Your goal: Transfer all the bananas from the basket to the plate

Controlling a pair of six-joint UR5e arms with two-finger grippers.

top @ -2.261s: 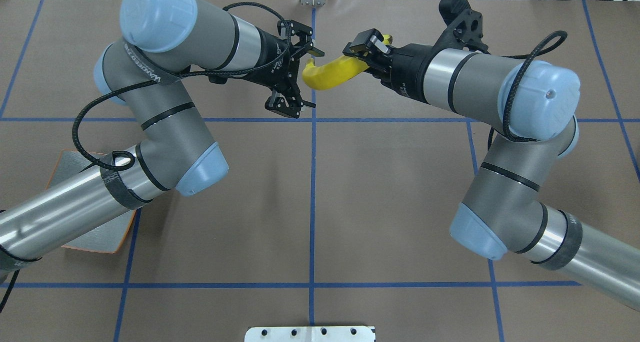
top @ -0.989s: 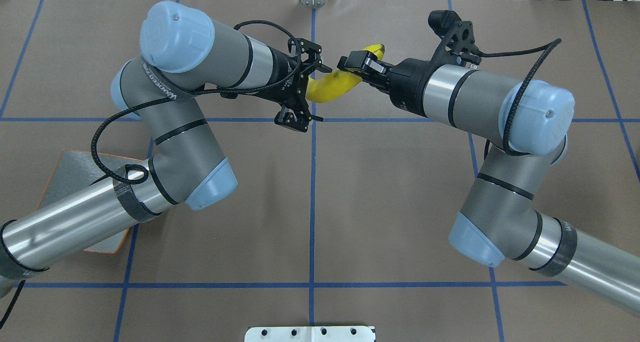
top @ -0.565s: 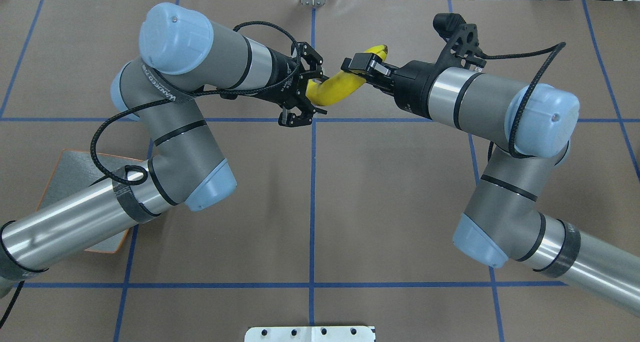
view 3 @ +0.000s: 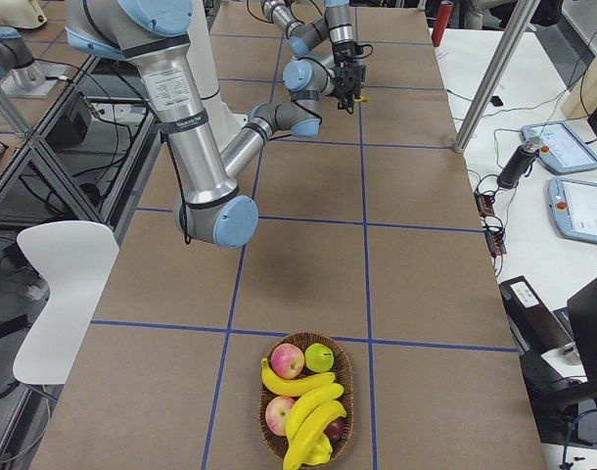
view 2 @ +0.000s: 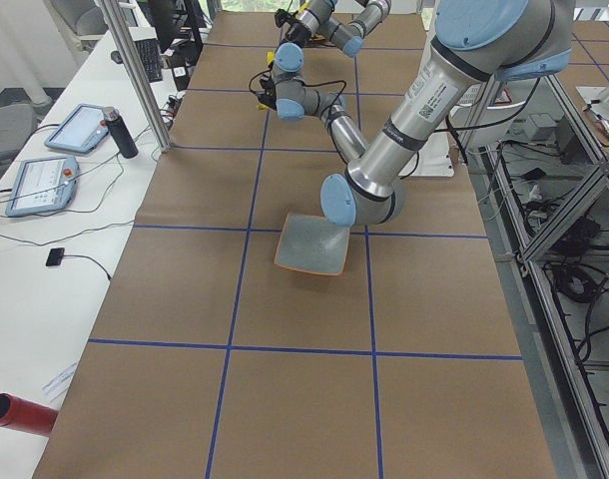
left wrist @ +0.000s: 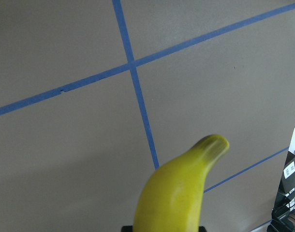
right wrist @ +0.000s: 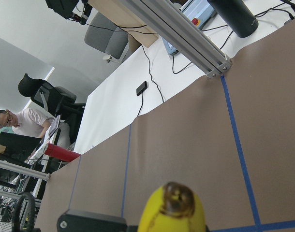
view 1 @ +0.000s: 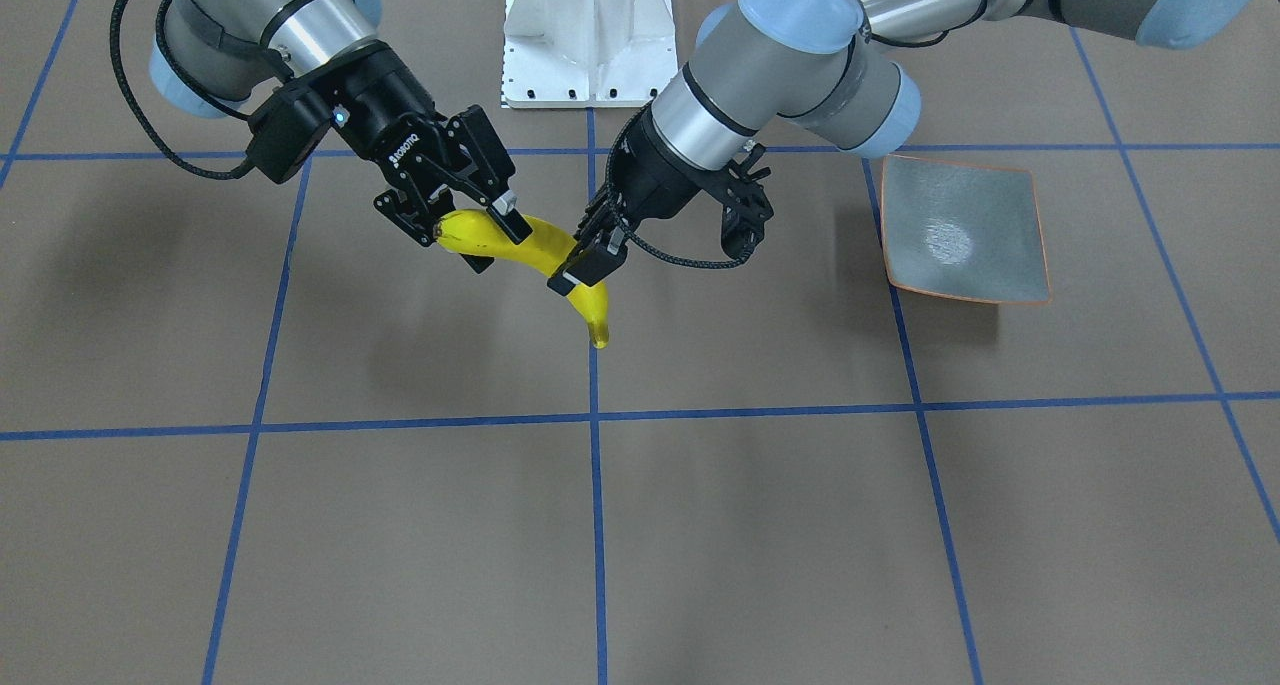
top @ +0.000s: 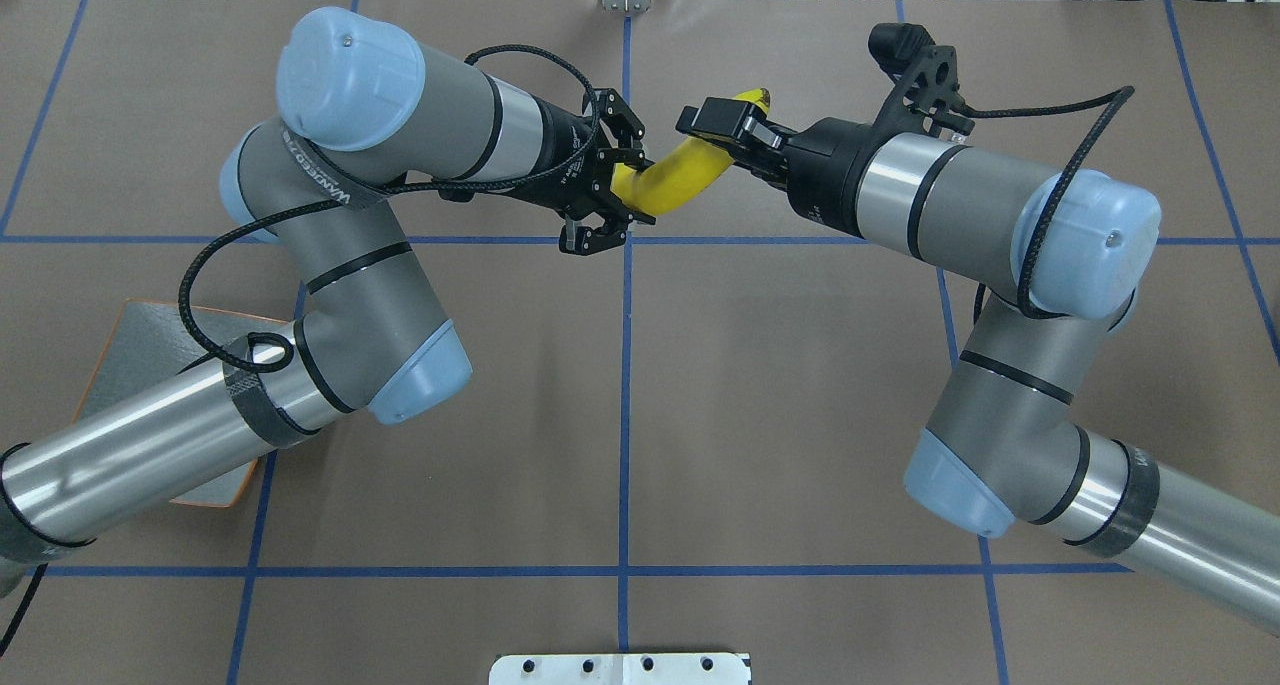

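The left gripper (view 1: 580,270) is clamped across one banana (view 1: 535,247) near its stem end, which points down and out past the fingers. The right gripper (view 1: 493,243) is opening to let go of the same banana nearer its dark tip, one finger on top and one beneath. The left gripper holds it while the right one lets go, the two coming in from opposite sides with a short bare stretch of yellow between them.

The banana hangs in the air above the table (view 1: 760,525), well apart from the plate (view 1: 960,230) and off to the robot's right of it. The plate lies flat on the table below the left arm's elbow.

Three more bananas (view 3: 313,411) lie in the basket (view 3: 349,382) with two apples (view 3: 287,360). The basket stands at the table's end on the robot's right, far from the plate; no view shows both.
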